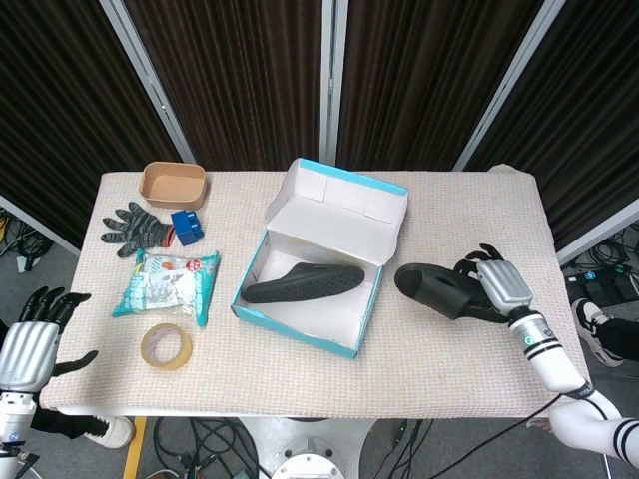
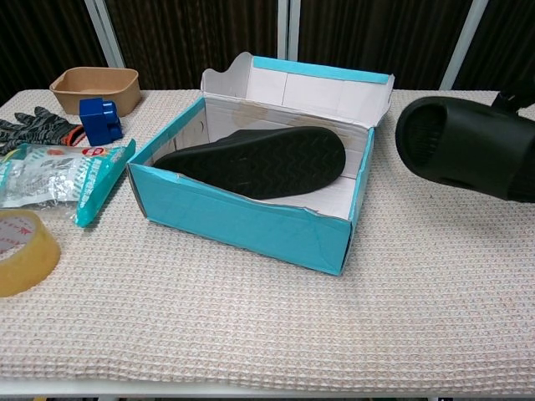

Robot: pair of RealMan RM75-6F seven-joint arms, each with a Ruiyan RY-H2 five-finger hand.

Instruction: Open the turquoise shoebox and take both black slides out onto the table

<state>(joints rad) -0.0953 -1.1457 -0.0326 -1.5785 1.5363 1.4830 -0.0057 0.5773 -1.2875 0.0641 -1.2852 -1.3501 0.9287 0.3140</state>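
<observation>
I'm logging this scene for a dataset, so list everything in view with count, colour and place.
Shoebox: one, turquoise outside, white inside, lid open, table centre.
Slide in box: one, black, lying sole up in the shoebox.
Slide in hand: one, black, right of the shoebox, held by the right hand.
Tray: one, tan, far left corner.
Gloves: dark grey, count unclear, left edge, near the tray.
Blue object: one, beside the gloves.
Snack packet: one, turquoise and white, left of the shoebox.
Tape roll: one, yellowish, near left edge.
Table: one, beige woven cover.
Left hand: silver and black, beyond the table's left edge, holding nothing.
Right hand: silver and black, right side, grips the slide.
</observation>
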